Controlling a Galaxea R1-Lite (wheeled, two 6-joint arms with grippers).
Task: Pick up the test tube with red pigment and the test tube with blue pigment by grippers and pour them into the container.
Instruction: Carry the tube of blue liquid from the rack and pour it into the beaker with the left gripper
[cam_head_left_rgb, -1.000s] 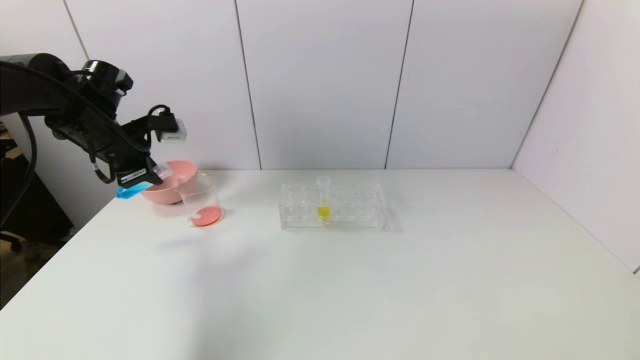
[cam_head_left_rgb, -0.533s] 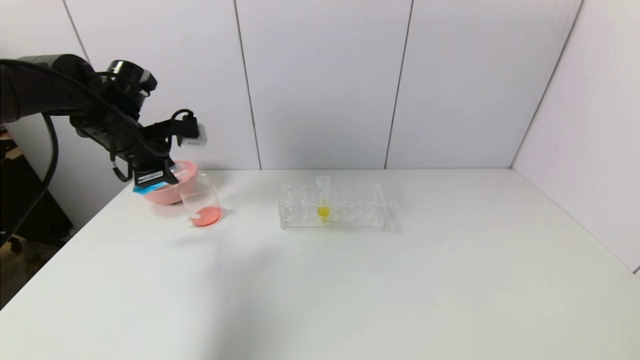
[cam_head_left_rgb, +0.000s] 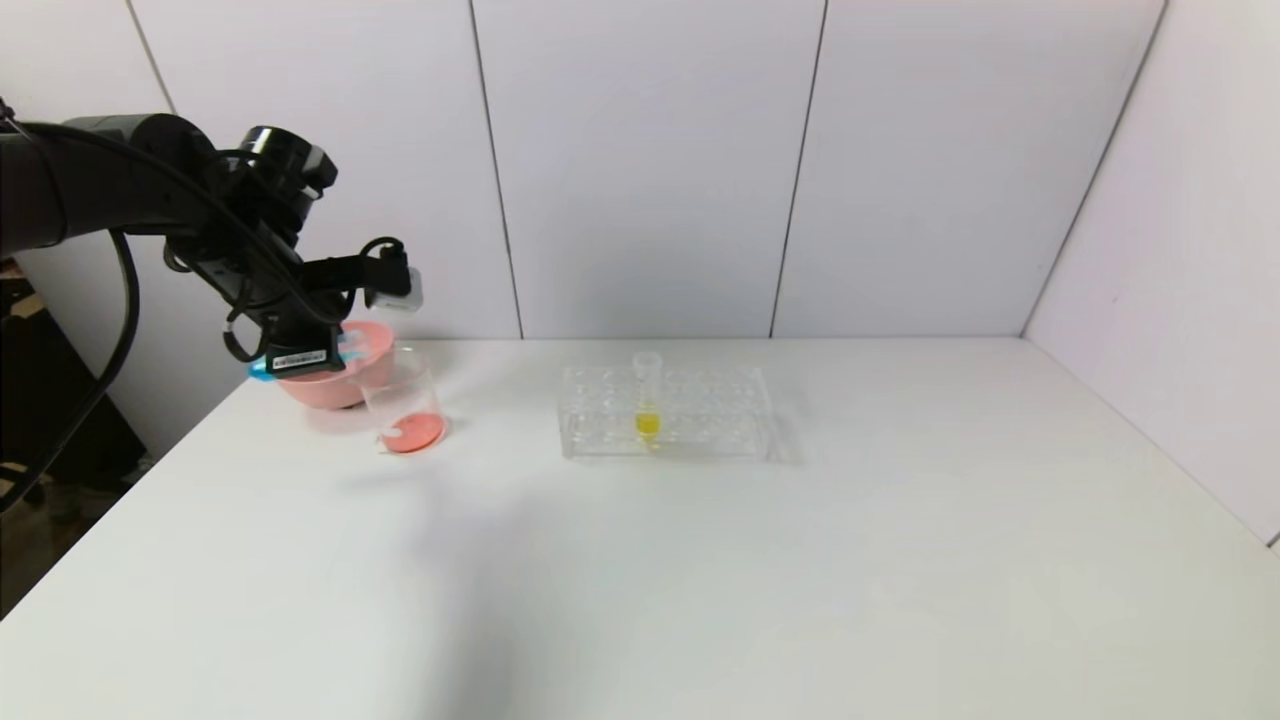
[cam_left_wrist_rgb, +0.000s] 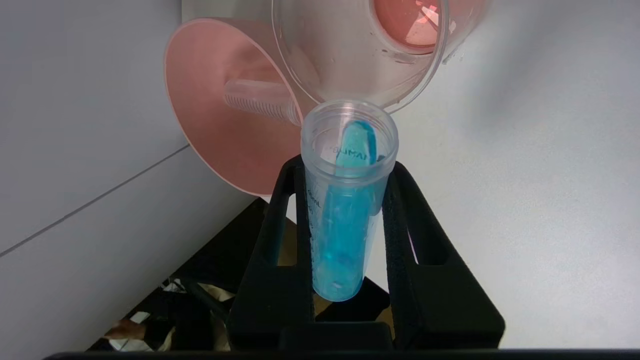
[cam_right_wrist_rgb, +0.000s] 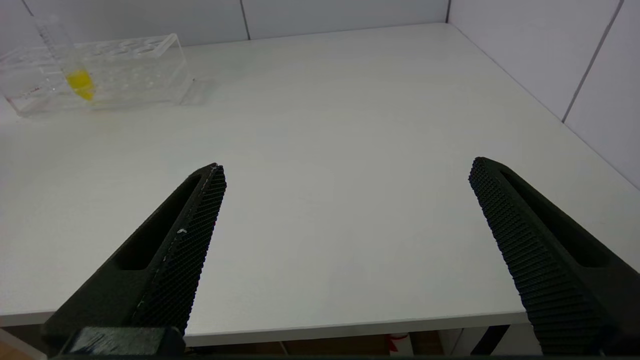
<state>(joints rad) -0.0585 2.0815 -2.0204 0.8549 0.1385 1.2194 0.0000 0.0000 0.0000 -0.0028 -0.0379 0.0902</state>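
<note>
Right gripper (cam_right_wrist_rgb: 345, 175): parked low at the near table (cam_head_left_rgb: 700, 580) edge, fingers spread wide, nothing between them. It does not appear in the head view.

Beaker (cam_head_left_rgb: 403, 398): standing upright on the table at the left, with a shallow layer of orange-red liquid on its bottom. In the left wrist view its open mouth (cam_left_wrist_rgb: 360, 50) faces the camera.

Left gripper (cam_head_left_rgb: 300, 352): raised above the table's left rear corner, just left of the beaker, fingers (cam_left_wrist_rgb: 405, 210) pinched on the blue tube (cam_left_wrist_rgb: 345, 200). The tube is tipped toward horizontal, its open mouth directed at the beaker rim and close to it; contact cannot be confirmed. Blue liquid lies along the tube's inner wall, with a streak reaching up near the lip. In the head view, the tube's blue end (cam_head_left_rgb: 262, 370) protrudes from the gripper on the side away from the beaker.

Rack (cam_head_left_rgb: 665, 412): clear, mid-table, well apart from the beaker, holding one upright yellow tube (cam_head_left_rgb: 647, 395).

Pink bowl (cam_head_left_rgb: 340, 380): behind and to the left of the beaker, touching or nearly so. An empty clear tube (cam_left_wrist_rgb: 260, 100) lies on its side inside it; no red liquid visible in it.
</note>
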